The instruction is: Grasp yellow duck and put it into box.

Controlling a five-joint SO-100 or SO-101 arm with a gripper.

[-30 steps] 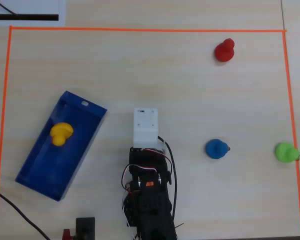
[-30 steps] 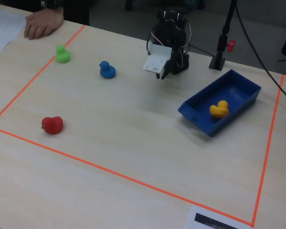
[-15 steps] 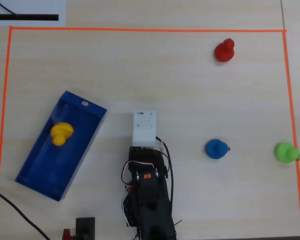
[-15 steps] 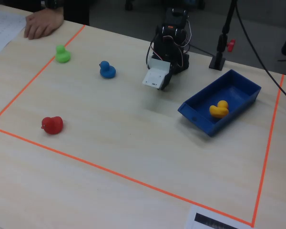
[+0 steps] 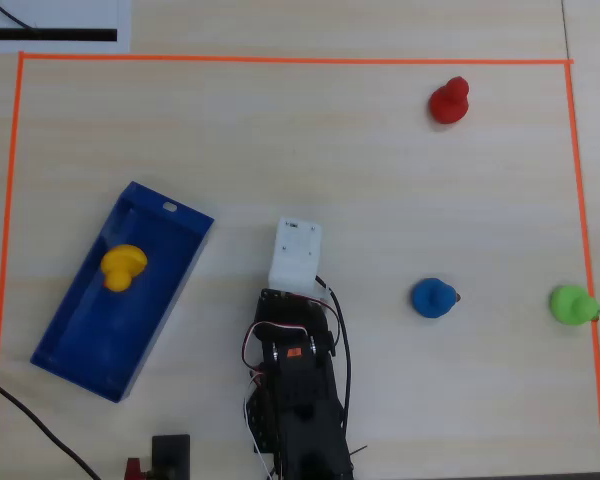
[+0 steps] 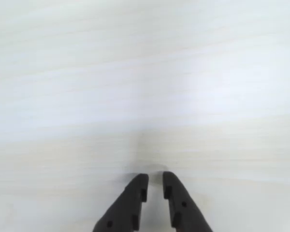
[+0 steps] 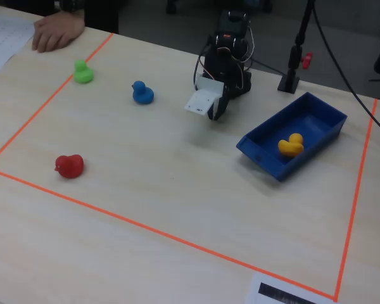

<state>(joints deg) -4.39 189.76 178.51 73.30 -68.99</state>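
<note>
arm swung slightly right; tool (image 6: 153, 180) tips nearly together, empty; rounded yellow duck (image 5: 122, 266) in box (image 5: 75, 344).

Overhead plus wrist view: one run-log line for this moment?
yellow duck: inside box | hand: empty, nearly shut, over bare table | red, blue, green ducks: untouched on table

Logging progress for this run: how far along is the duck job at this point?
It looks done: the yellow duck lies inside the box. Nothing is in hand; the gripper is empty, its fingers nearly together over bare table. Nothing seems left; the red duck, blue duck and green duck stand outside.
</note>
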